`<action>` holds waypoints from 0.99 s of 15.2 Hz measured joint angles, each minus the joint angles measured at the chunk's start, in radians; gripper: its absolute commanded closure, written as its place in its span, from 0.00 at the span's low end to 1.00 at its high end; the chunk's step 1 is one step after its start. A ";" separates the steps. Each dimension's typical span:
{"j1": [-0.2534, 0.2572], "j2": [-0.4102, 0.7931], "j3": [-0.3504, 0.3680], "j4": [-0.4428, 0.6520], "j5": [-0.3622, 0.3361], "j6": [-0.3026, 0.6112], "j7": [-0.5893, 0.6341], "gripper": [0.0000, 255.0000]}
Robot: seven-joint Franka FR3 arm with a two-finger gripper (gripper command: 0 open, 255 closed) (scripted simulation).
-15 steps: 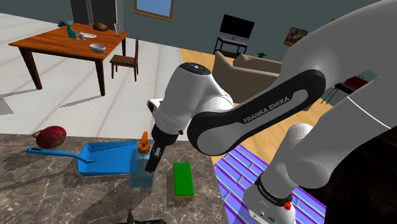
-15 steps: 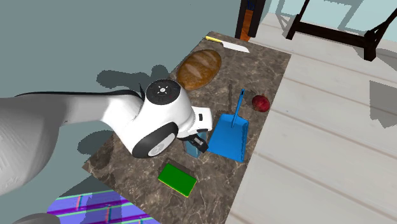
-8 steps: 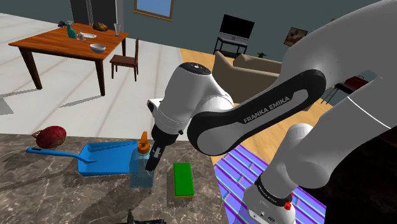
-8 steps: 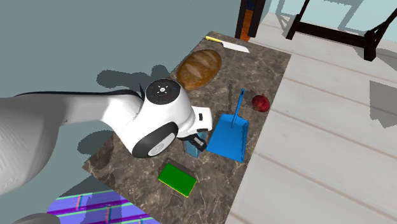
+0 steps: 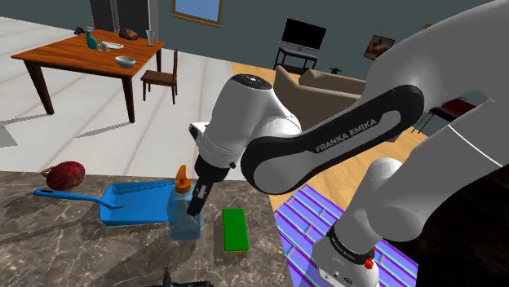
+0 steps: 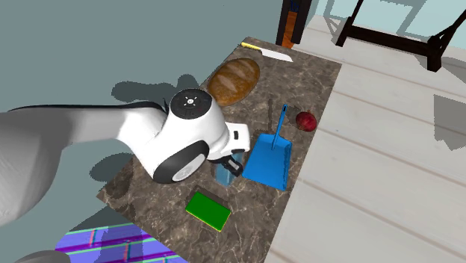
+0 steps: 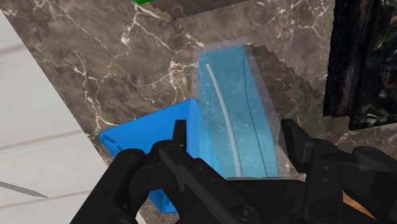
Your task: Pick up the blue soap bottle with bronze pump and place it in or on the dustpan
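Soap bottle (image 7: 232,102) is clasped inside the pincer (image 7: 236,139).

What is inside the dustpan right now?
The dustpan shows a bare blue tray in the second exterior view. The soap bottle, clasped by the gripper, is beside it and hides the tray's nearest corner in the shoulder view.

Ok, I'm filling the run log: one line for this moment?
phase: grasp | end effector: shut on blue soap bottle | bottle: upright, beside blue dustpan, not in it
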 measured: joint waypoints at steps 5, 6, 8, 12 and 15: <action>0.009 -0.052 -0.016 0.028 0.013 -0.078 -0.008 1.00; 0.009 -0.060 -0.019 0.037 0.013 -0.094 -0.009 1.00; 0.012 -0.081 -0.026 0.049 0.016 -0.128 -0.012 1.00; 0.015 -0.113 -0.038 0.084 0.018 -0.194 -0.014 1.00; 0.015 -0.132 -0.048 0.106 0.017 -0.235 -0.018 1.00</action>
